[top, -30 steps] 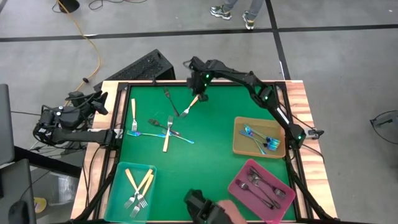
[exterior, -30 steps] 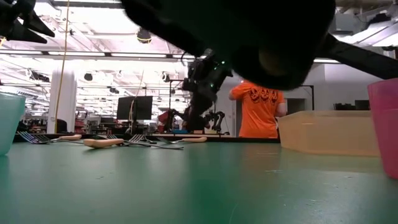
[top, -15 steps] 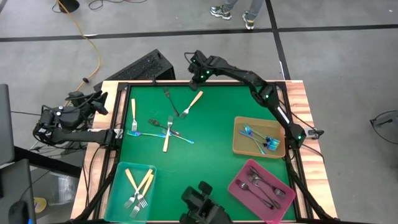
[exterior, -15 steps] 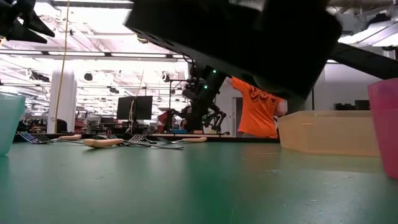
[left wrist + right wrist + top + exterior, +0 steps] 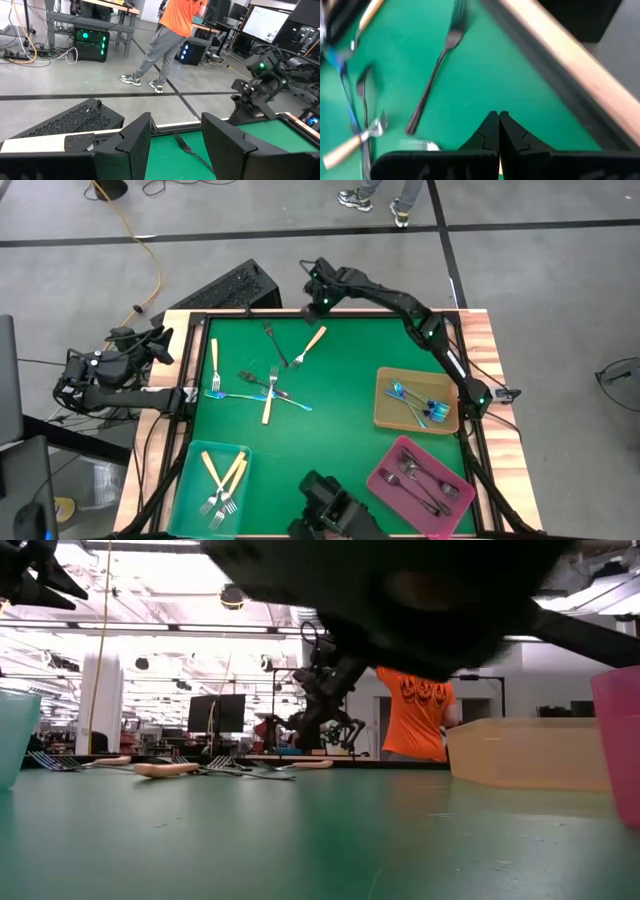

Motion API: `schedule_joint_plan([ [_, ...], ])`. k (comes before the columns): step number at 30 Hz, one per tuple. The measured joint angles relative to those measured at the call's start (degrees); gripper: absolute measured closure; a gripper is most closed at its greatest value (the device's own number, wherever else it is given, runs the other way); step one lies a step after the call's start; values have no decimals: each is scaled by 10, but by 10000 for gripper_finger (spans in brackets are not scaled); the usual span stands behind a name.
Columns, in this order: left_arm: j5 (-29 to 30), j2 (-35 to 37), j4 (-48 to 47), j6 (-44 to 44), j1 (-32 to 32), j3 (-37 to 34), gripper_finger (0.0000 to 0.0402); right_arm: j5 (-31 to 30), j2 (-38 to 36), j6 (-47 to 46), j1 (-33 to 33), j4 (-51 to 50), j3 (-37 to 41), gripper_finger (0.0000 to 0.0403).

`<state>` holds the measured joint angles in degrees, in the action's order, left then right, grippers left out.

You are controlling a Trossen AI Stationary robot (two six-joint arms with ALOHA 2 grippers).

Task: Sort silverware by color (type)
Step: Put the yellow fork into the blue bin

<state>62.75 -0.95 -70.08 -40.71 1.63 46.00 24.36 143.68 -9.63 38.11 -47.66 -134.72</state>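
My right gripper [image 5: 318,300] is shut and empty, raised over the table's far edge; it shows in the right wrist view [image 5: 498,131]. A cream-handled fork [image 5: 308,346] lies flat just nearer than it, next to a dark fork [image 5: 274,340] that also shows in the right wrist view [image 5: 432,80]. A crossed heap of cream, dark and blue forks [image 5: 262,388] and one cream fork [image 5: 214,360] lie at the left. My left gripper [image 5: 175,145] is open and empty, off the table's left edge [image 5: 150,345].
A teal tray [image 5: 190,480] holds cream forks at the near left. A tan tray [image 5: 385,415] holds blue forks at the right, and a pink tray [image 5: 385,480] holds dark forks at the near right. A dark object [image 5: 335,515] sits at the near edge. A person in orange [image 5: 420,715] stands behind the table.
My right gripper has gone from just over the cream fork's handle end up and toward the table's far edge. The fork stays lying where it was. The dark object at the near edge has shifted, and a hand beside it has gone.
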Motion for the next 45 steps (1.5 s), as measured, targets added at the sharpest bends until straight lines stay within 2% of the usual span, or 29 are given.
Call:
schedule_joint_plan([
  [3, 0, 0, 0, 0, 0, 0, 243, 33, 0, -22, 0, 37, 0, 387],
  [8, 0, 0, 0, 0, 0, 0, 243, 113, 0, -64, -27, 153, 0, 387],
  [13, 0, 0, 0, 0, 0, 0, 243, 127, -1, -113, -50, 260, 53, 387],
  [19, -1, 0, 0, 2, 0, 0, 243, 132, -9, -131, -52, 264, 120, 387],
  [23, -5, 0, 1, 5, 0, 0, 243, 97, -44, -140, -41, 285, 186, 387],
  [25, -6, 0, 1, 5, 0, 0, 243, 91, -71, -159, -35, 341, 237, 387],
  [29, -6, 0, 1, 5, 0, 0, 243, 74, -121, -262, -27, 545, 375, 387],
  [32, -6, 0, 1, 5, 0, 0, 243, 54, -144, -381, -20, 729, 480, 387],
  [34, -6, 0, 1, 5, 0, 0, 243, 38, -145, -463, -16, 847, 525, 387],
  [36, -6, 0, 1, 6, 0, 0, 243, 14, -146, -517, -16, 918, 551, 387],
  [40, -6, 0, 1, 6, 0, 0, 243, -49, -147, -546, -30, 930, 554, 388],
  [45, -6, 0, 1, 6, 0, 0, 243, -158, -146, -551, -59, 806, 518, 388],
])
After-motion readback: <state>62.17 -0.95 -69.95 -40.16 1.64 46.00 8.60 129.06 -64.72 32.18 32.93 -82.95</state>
